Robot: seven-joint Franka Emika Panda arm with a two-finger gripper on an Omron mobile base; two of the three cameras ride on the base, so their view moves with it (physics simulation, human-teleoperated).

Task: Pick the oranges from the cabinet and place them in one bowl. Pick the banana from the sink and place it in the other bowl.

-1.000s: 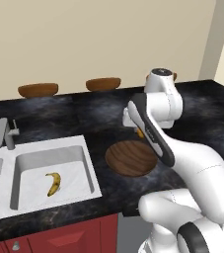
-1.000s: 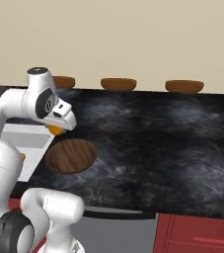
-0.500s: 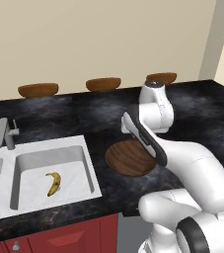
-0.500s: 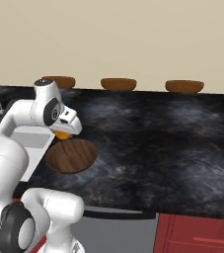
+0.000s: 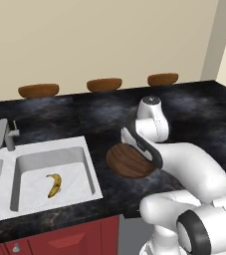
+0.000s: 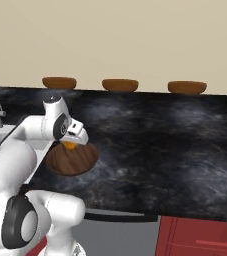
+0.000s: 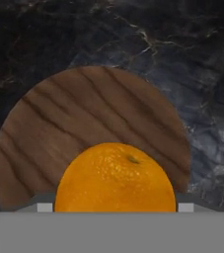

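An orange is being gripped in the pincer, whose jaws are standing wide around the fruit's sides. In the hand view the round, dimpled, bright fruit is seen between two grey finger pieces at its flanks, a small dark stem mark showing on its upper part. In the right base view the orange is being carried at the tip of the white hand, just above the far rim of the wooden bowl.

Directly beneath the pincer the wide, shallow, dark brown bowl is lying, its flat inside marked by curved streaks of grain. Whether the fruit is touching the wood cannot be told; it is seen apart from it in the right base view.

Around the bowl a black, marbled, glossy counter is spreading, with open surface beyond the pincer and to the robot's right of it. To the left of the pincer the white-grey sink is set into the counter, its straight edge lying near the bowl's rim. The curved yellow banana is resting on the floor of the nearer basin, well apart from the pincer. A grey metal faucet is standing at the sink's far edge.

Beyond the counter's far edge three brown oval stool tops are lined up before a plain beige wall.
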